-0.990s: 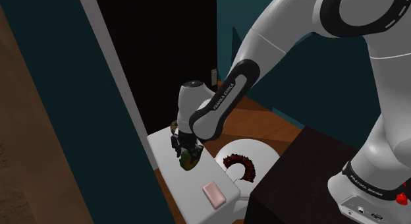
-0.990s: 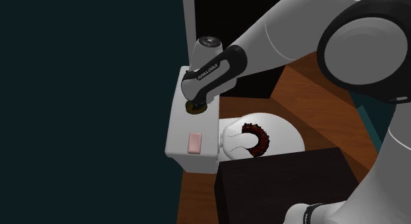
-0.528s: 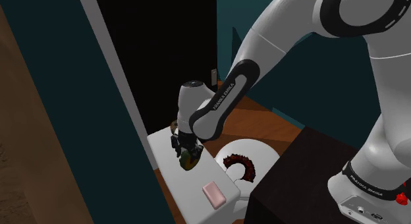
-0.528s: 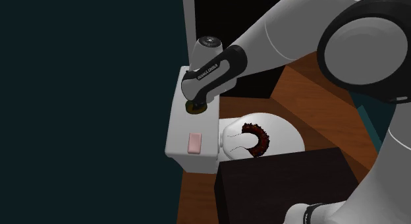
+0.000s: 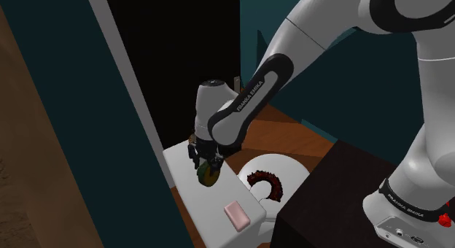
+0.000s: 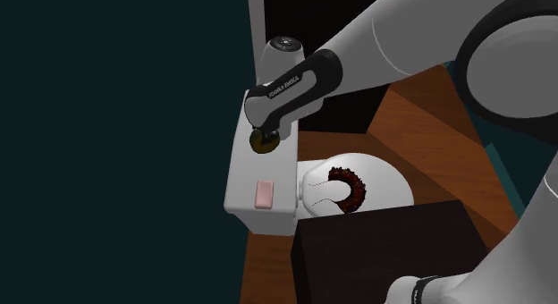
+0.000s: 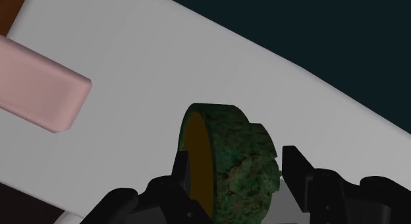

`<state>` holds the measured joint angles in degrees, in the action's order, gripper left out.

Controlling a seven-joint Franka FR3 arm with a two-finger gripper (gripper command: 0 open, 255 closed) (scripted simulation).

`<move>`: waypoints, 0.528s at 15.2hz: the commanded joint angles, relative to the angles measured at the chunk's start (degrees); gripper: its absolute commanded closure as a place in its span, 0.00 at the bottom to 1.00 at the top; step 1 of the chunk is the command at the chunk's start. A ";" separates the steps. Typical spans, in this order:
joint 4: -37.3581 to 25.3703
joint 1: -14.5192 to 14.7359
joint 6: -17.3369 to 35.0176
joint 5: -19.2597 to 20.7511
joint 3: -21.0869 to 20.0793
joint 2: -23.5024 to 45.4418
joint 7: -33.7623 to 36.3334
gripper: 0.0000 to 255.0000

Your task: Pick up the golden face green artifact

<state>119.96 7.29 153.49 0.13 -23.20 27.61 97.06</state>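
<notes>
black fingers [image 7: 295,173] of the gripper [image 7: 234,184] pinch the green artifact [image 7: 232,153] from both sides. both finger tips show in the wrist view, but in the second exterior view the arm's wrist covers most of the gripper. the artifact stands on edge between the fingers, its golden face turned toward one finger. under it is the white tank lid [image 7: 125,143]; if the artifact touches the lid, i cannot tell. a pink bar [image 7: 36,91] lies on the same lid, apart from the gripper. further away, a dark red curved thing [image 5: 267,185] rests on the white toilet seat [image 5: 288,168].
</notes>
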 commanded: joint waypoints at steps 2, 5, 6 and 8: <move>0.25 -0.54 -1.73 -0.75 -0.75 -2.05 -0.13 1.00; 0.22 -1.09 -3.54 -1.52 -1.41 -3.91 -0.37 1.00; 0.19 -1.27 -4.16 -1.77 -1.61 -4.52 -0.45 1.00; 0.09 -1.61 -5.41 -2.29 -2.01 -5.71 -0.61 1.00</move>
<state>120.14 5.85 148.85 -1.87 -24.97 22.61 96.50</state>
